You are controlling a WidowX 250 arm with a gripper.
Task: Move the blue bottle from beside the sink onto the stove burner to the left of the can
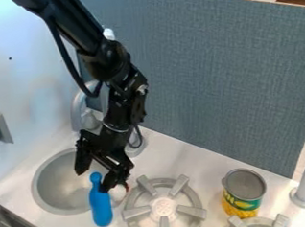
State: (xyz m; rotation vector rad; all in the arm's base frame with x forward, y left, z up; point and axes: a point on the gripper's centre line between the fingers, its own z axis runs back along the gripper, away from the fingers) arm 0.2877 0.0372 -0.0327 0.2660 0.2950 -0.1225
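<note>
The black gripper hangs over the right part of the sink, its two fingers spread apart. A blue bowling-pin-shaped object is at the sink's right rim, with its narrow top end in front of the gap between the fingers. Its lower end overlaps the counter in front of the sink. Whether a finger touches it, I cannot tell. Just right of the right finger is a small white and reddish thing, partly hidden behind that finger and the blue object.
The round grey sink has a grey faucet behind it. Right of the blue object lies a grey stove burner. Farther right, an open can with a yellow and green label stands by a second burner. A grey-blue panel rises behind.
</note>
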